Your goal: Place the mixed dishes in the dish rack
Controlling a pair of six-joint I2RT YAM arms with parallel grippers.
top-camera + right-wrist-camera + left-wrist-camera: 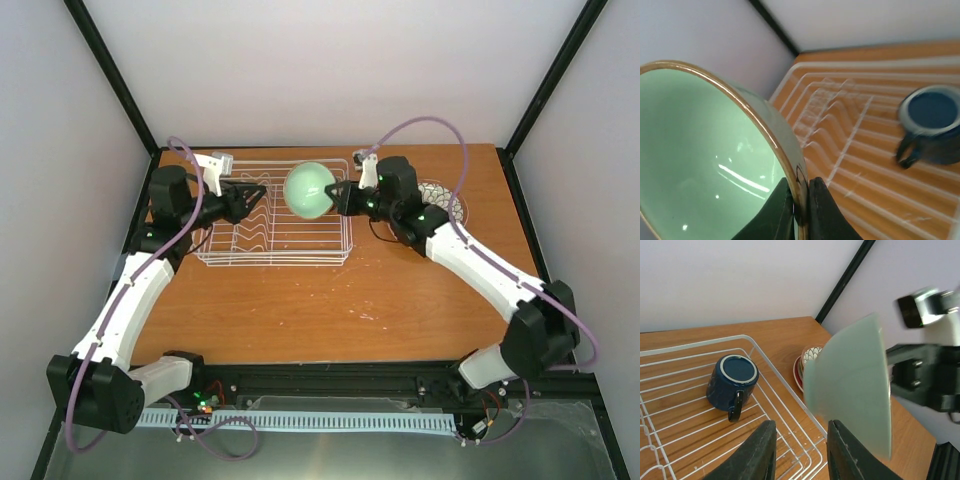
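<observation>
Right gripper point(801, 192) is pinched tight on the thin brown-edged rim of the glossy mint bowl point(705, 165), holding it tipped on edge over the right end of the white wire rack point(275, 262). Rack's got wavy dividers, with one shiny dark blue mug point(732, 382) bottom-up inside. Left gripper point(802, 432) hangs over the rack, fingers apart, holding nothing. Patterned bowl point(811, 354) sits stacked on plates point(796, 376) just outside the rack.
</observation>
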